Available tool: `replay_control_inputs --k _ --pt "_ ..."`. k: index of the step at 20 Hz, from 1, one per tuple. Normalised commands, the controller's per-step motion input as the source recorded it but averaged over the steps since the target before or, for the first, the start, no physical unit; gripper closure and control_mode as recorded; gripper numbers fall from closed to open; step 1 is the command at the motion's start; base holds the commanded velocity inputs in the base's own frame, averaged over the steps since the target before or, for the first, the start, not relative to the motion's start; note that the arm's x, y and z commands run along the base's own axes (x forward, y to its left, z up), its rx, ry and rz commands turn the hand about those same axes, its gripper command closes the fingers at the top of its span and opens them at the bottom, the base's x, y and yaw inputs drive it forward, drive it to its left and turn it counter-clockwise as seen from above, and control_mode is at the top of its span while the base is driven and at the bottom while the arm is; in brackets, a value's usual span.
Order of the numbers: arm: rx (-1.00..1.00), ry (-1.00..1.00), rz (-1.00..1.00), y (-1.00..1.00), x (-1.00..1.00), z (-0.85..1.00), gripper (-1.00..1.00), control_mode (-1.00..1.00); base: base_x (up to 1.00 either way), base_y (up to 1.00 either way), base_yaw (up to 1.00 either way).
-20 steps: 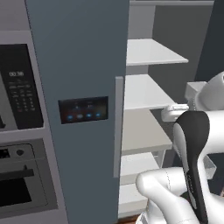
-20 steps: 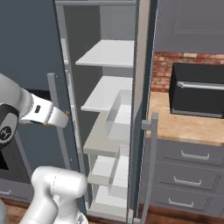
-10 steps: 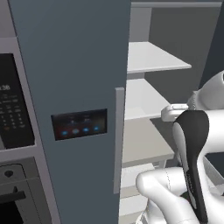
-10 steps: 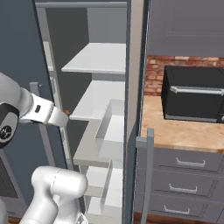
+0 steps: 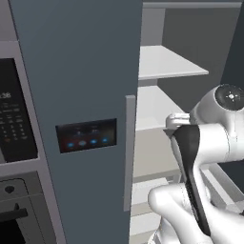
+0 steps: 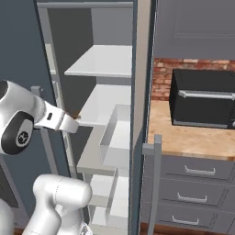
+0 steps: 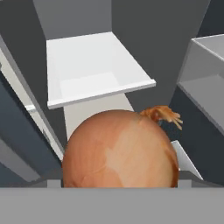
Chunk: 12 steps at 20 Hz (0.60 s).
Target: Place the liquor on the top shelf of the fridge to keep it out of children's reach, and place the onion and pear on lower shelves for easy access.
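Gripper (image 6: pixel 77 117): clamped on onion (image 7: pixel 120 148) | Position: inside open fridge (image 5: pixel 76 95), above a lower white shelf (image 7: pixel 96 74) | Onion: root tuft facing right

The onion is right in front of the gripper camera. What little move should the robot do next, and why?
Probably ease the onion forward into the fridge toward a lower shelf. In the hand view it sits close against the gripper, seemingly held, and the white shelf lies bare ahead, so it isn't resting on anything yet.
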Motion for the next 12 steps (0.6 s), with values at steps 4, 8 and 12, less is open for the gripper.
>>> replay_control_inputs --k 4,8,12 --pt "0.02 -0.02 0.00 -0.12 0.58 -0.37 1.00 -1.00 0.00 0.00 0.00" --pt "0.04 -0.01 0.00 -0.13 0.55 -0.34 1.00 -1.00 0.00 0.00 0.00" --pt "0.03 0.00 0.00 -0.03 0.52 -0.30 1.00 -1.00 0.00 0.00 0.00"
